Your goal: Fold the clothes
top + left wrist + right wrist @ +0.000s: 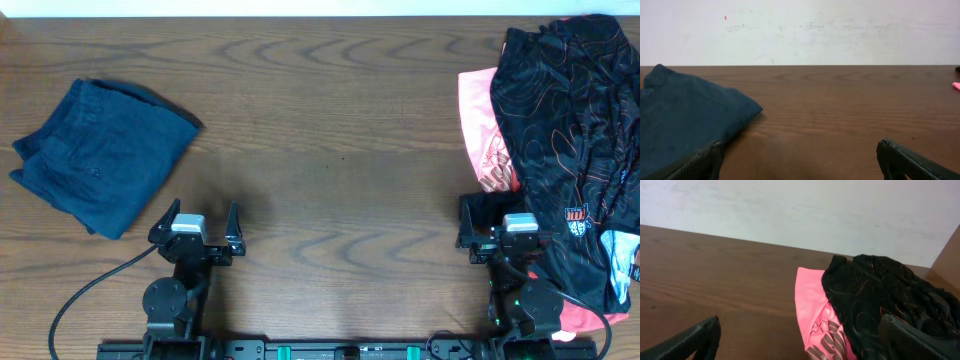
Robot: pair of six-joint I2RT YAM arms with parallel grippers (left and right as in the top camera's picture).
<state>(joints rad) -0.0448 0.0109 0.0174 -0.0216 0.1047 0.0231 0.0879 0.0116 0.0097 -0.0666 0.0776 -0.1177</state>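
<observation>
A folded dark blue garment (100,152) lies at the table's left; it also shows in the left wrist view (682,120). A heap of clothes lies at the right: a black patterned garment (575,140) over a pink one (485,125), both also in the right wrist view, black (880,300) and pink (815,310). My left gripper (197,228) is open and empty near the front edge, just right of the blue garment. My right gripper (503,232) is open and empty at the front edge of the heap, one finger over the black cloth.
The brown wooden table (330,130) stretches between the two piles. A white wall (800,30) stands beyond the far edge. A black cable (85,290) runs from the left arm's gripper end.
</observation>
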